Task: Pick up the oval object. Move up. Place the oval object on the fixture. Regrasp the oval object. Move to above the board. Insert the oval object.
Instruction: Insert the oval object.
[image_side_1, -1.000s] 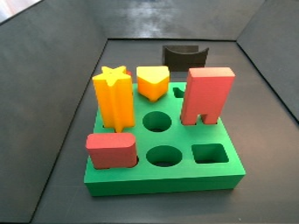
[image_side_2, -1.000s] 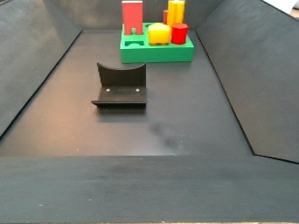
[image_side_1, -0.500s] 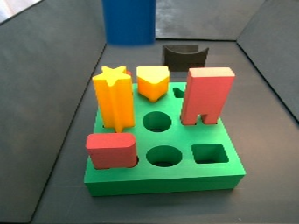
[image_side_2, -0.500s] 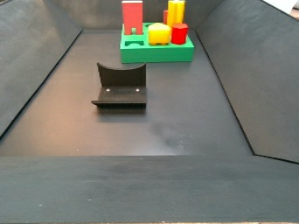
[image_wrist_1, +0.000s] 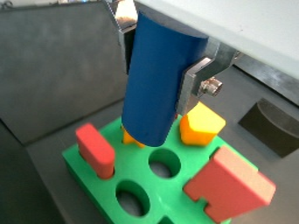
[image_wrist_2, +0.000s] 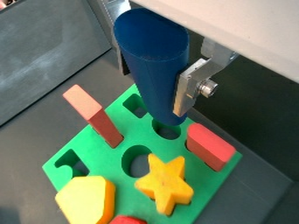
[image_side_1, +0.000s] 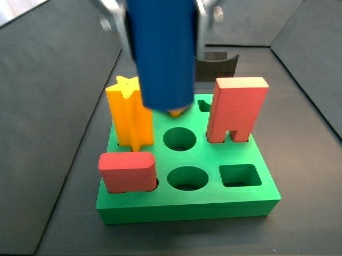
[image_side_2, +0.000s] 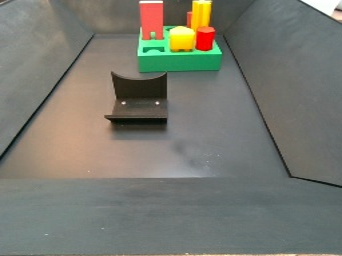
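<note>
Tool (image_wrist_2: 163, 74) position: directly above the board (image_side_1: 254, 205), clamped on the oval object (image_wrist_2: 152, 66), with one silver finger (image_wrist_2: 193, 83) pressed flat against the side of the blue piece in both wrist views. The opposite finger is mostly hidden behind the piece.

Change since the earlier frames: one second ago a side view showed the board with nothing over it; half a second ago the blue piece was at the top edge of that view; now the oval object (image_side_1: 163, 50) spans from the top of the frame down to the level of the yellow star block (image_side_1: 128, 115). The tool has descended over the board. The other side view does not show the tool or the piece over the board at any of the three moments.

Fixture (image_side_2: 136, 100): bare, well apart from the tool.

Condition below the tool: in a wrist view the lower end of the oval object sits over an open hole (image_wrist_2: 170, 131) between the tall red block (image_wrist_2: 91, 114) and the small red block (image_wrist_2: 212, 146). The tip has not yet entered the hole.

Assessment: transfer to the board appears complete; insertion is the step in hand. The next move calls for matching the oval outline to the hole before pressing down.
</note>
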